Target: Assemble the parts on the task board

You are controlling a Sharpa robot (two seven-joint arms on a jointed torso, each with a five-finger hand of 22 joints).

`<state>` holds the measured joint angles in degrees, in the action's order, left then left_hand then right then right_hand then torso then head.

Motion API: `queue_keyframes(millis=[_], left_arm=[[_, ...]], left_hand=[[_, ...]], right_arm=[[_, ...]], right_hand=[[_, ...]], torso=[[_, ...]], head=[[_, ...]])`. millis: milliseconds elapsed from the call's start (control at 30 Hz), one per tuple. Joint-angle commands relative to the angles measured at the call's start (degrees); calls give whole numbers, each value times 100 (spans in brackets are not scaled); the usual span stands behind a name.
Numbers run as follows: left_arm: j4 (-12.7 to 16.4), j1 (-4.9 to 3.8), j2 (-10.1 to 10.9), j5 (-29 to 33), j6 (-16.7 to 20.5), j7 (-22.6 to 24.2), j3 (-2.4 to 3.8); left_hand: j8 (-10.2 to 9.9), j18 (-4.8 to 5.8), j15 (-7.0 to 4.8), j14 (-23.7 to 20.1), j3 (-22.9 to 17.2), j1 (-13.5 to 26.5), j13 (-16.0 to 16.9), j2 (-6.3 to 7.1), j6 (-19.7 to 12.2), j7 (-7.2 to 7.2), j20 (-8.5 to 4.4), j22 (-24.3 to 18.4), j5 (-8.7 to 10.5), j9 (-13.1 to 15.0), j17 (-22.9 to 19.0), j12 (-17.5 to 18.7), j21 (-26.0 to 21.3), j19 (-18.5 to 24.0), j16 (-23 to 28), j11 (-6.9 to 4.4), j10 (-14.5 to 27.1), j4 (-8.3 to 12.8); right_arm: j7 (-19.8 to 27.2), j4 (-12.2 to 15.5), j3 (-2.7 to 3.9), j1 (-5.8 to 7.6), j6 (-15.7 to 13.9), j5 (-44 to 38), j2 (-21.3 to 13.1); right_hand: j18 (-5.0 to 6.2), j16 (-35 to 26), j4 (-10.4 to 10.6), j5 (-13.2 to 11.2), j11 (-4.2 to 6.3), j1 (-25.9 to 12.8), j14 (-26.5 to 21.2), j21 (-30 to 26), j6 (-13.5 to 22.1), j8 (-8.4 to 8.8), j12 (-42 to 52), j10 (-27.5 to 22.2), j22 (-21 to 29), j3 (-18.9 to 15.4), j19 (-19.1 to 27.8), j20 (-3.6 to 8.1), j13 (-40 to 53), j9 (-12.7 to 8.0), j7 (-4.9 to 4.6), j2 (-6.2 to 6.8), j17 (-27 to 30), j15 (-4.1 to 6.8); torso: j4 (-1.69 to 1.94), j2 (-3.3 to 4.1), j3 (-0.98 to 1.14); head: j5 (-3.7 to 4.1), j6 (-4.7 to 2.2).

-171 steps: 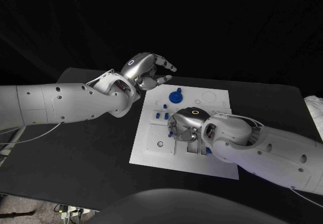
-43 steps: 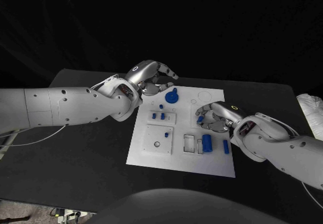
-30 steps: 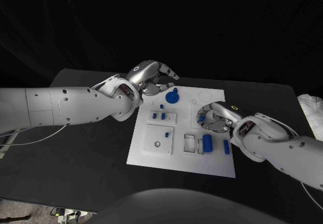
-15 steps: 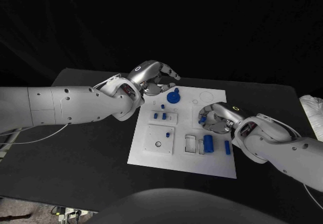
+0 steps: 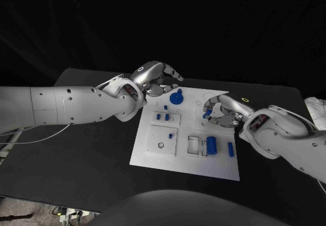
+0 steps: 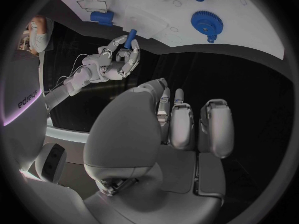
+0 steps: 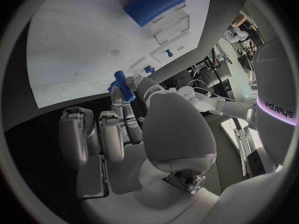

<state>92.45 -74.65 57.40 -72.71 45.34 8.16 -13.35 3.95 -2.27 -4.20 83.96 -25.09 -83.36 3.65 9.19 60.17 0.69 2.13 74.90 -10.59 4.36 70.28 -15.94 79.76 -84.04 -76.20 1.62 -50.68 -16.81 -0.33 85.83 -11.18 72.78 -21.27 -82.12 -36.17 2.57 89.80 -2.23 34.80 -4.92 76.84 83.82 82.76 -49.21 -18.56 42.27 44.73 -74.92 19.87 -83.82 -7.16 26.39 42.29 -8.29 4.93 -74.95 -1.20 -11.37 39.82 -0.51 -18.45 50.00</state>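
Note:
The white task board (image 5: 153,153) lies in the middle of the table. My right hand (image 5: 223,110) hovers over the board's far right part. It pinches a small blue peg (image 5: 207,113) between thumb and fingers, seen closer in the right wrist view (image 7: 122,89) and from the left wrist view (image 6: 129,38). My left hand (image 5: 158,77) hangs over the board's far left corner, fingers curled in, holding nothing. A blue gear (image 5: 176,98) sits on the board just beside it. Small blue pegs (image 5: 163,116) stand left of centre. A blue block (image 5: 211,144) sits beside the near slots.
A thin blue bar (image 5: 231,149) lies near the board's right edge, and a tiny peg (image 5: 169,135) stands in the square plate at the near left. Black table (image 5: 81,141) surrounds the board. A white object (image 5: 318,108) lies at the table's right edge.
My right hand has moved away from the square plate at the near left, leaving the tiny peg there, and carried the blue peg toward the far right. My left hand has stayed almost still.

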Motion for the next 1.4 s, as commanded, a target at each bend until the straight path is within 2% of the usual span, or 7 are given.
queue_keyframes(millis=[33,300,500,733,900,1167,1400], left_arm=[[2,0,-19,21,-70,-14,4],[-65,4,-61,21,-75,-46,4],[-163,16,-124,21,-50,-32,4],[-263,25,-180,21,-13,-63,5],[-278,27,-188,21,-7,-81,5],[-237,27,-186,21,-15,-81,5],[-198,27,-169,21,-31,-93,5]], left_hand=[[-2,5,46,231,-38,-35,-4,-11,42,7,48,1217,-9,-2,-6,21,-19,-182,23,-13,20,10],[-3,3,47,227,-42,-36,-4,-20,42,12,49,1214,-14,-2,-16,21,-28,-177,31,-14,17,8],[-4,4,48,222,-53,-49,-3,-30,40,20,51,1215,-34,-3,-15,21,-26,-177,32,-11,10,12],[-4,4,49,220,-60,-59,-3,-32,40,27,52,1215,-46,-2,-15,22,-27,-176,33,-11,6,15],[-5,4,49,220,-63,-66,-4,-31,38,35,52,1216,-56,-3,-10,22,-24,-177,30,-9,4,16],[-7,4,50,219,-65,-70,-4,-30,34,42,53,1216,-62,-4,-13,23,-24,-177,32,-6,3,17],[-9,4,51,218,-67,-74,-4,-28,31,47,53,1216,-68,-4,-12,24,-25,-176,32,-2,2,18]], right_arm=[[-76,168,-2,101,227,-108,-22],[-64,570,1,223,426,-157,155],[-107,743,12,231,595,-379,450],[-195,772,20,207,861,-611,841],[-237,727,22,106,995,-791,1095],[-253,633,22,-124,1074,-992,1380],[-286,582,22,-280,1153,-1104,1427]], right_hand=[[-48,20,0,-37,25,-16,618,-10,17,-12,26,77,-1185,37,-263,39,16,14,20,-15,-1505,42],[-50,20,-14,-77,30,-10,618,-5,60,-2,29,90,-1188,58,-266,45,26,35,18,-19,-1505,47],[-48,20,-24,-89,31,-3,618,-12,78,8,27,92,-1186,69,-262,47,28,37,17,-17,-1505,49],[-46,20,-37,-135,30,-2,618,-23,86,16,19,95,-1181,79,-257,49,31,40,17,-6,-1505,50],[-45,20,-41,-150,30,-1,618,-28,90,20,15,94,-1180,84,-254,49,31,41,16,-4,-1505,50],[-43,20,-53,-173,30,8,618,-35,98,28,7,93,-1177,98,-251,50,32,41,16,-3,-1505,50],[-44,20,-60,-178,30,14,618,-34,100,32,5,93,-1178,105,-251,50,33,40,16,-3,-1505,50]], torso=[[-9,-2,-2],[2,7,12],[5,4,6],[3,4,-3],[3,4,-4],[-5,5,-5],[-13,3,-2]], head=[[-18,0],[-24,0],[-53,0],[-200,0],[-301,0],[-373,0],[-411,0]])
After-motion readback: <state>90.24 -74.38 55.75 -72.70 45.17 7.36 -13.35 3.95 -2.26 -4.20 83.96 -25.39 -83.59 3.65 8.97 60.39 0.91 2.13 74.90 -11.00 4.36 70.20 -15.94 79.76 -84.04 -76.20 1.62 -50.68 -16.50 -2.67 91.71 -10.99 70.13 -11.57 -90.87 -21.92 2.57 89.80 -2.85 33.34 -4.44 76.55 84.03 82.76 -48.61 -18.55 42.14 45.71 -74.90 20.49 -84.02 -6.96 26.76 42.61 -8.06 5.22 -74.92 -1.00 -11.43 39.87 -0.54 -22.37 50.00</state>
